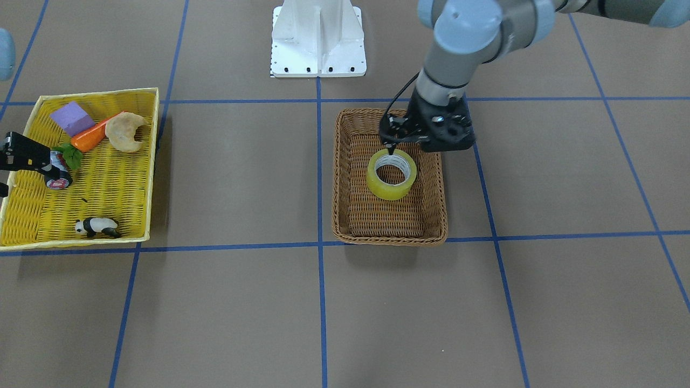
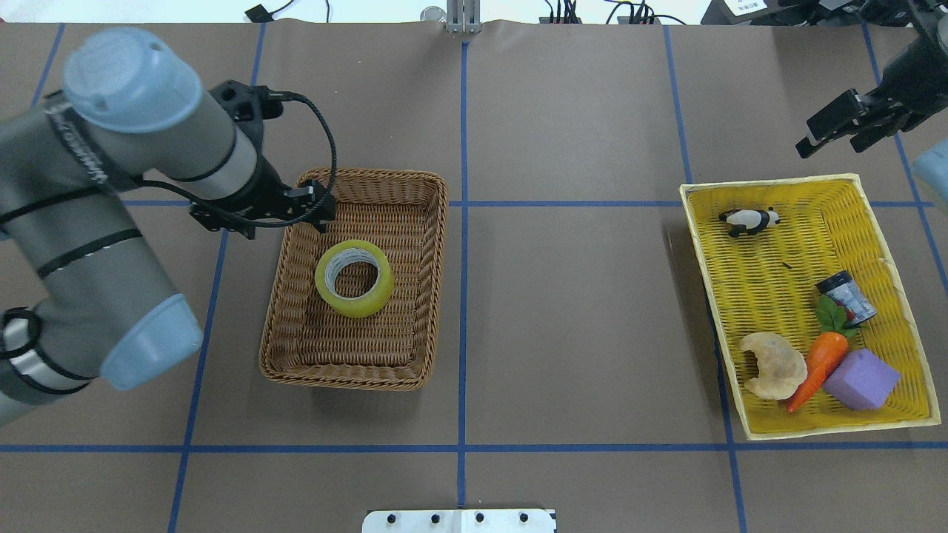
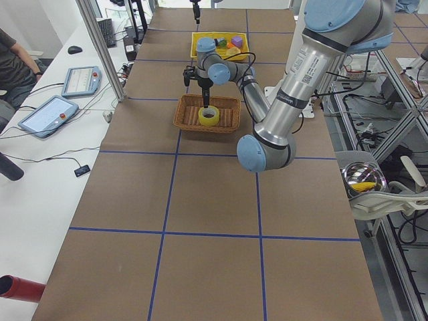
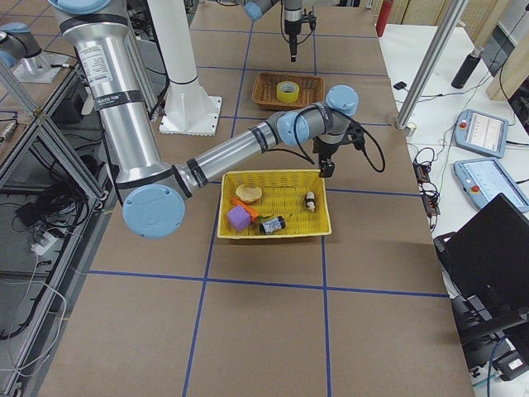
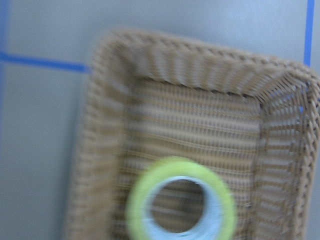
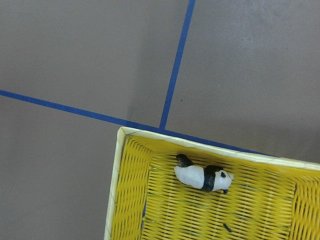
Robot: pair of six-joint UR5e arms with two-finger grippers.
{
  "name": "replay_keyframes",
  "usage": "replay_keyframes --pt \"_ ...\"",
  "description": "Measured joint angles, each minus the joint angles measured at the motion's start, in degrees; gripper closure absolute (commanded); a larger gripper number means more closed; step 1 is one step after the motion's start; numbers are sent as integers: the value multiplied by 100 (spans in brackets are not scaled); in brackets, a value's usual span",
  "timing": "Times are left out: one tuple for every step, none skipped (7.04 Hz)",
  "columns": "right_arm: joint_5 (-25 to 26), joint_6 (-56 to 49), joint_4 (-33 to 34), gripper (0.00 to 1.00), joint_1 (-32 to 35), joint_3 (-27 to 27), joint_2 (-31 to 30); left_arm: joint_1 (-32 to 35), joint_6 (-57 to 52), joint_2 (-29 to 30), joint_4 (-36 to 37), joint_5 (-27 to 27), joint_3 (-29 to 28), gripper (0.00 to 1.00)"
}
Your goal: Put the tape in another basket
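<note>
The yellow tape (image 2: 354,307) lies flat in the brown wicker basket (image 2: 437,222), about in its middle; it also shows in the front view (image 1: 392,193) and, blurred, in the left wrist view (image 5: 137,200). My left gripper (image 2: 322,218) hangs well above the tape's rim, over the basket's far left corner, apart from the tape. Its fingers are open and hold nothing. My right gripper (image 2: 829,144) is open and empty, raised beyond the far corner of the yellow tray.
The shallow yellow tray (image 2: 785,181) at the right holds a toy panda (image 2: 749,220), a small can (image 2: 846,298), a carrot (image 2: 818,366), a pastry (image 2: 772,364) and a purple block (image 2: 861,380). The robot's white base (image 1: 318,43) stands mid-table.
</note>
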State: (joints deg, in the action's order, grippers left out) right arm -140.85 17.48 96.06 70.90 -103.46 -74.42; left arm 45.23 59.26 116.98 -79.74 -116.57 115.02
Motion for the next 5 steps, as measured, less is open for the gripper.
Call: replay_keyframes --pt "92 6 -5 1 92 -23 -58 473 -806 -385 205 -51 285 2" --pt "292 -6 -7 1 236 -72 -207 1062 -1774 -769 283 -187 365 2" --pt "470 -39 -8 0 388 -130 -428 1740 -2864 -1101 311 -396 264 2" --pt "552 -63 -9 0 563 -209 -679 2380 -3889 -1373 301 -618 27 2" --pt "590 -75 -11 0 759 -348 -961 2903 -4635 -1570 273 -763 -260 2"
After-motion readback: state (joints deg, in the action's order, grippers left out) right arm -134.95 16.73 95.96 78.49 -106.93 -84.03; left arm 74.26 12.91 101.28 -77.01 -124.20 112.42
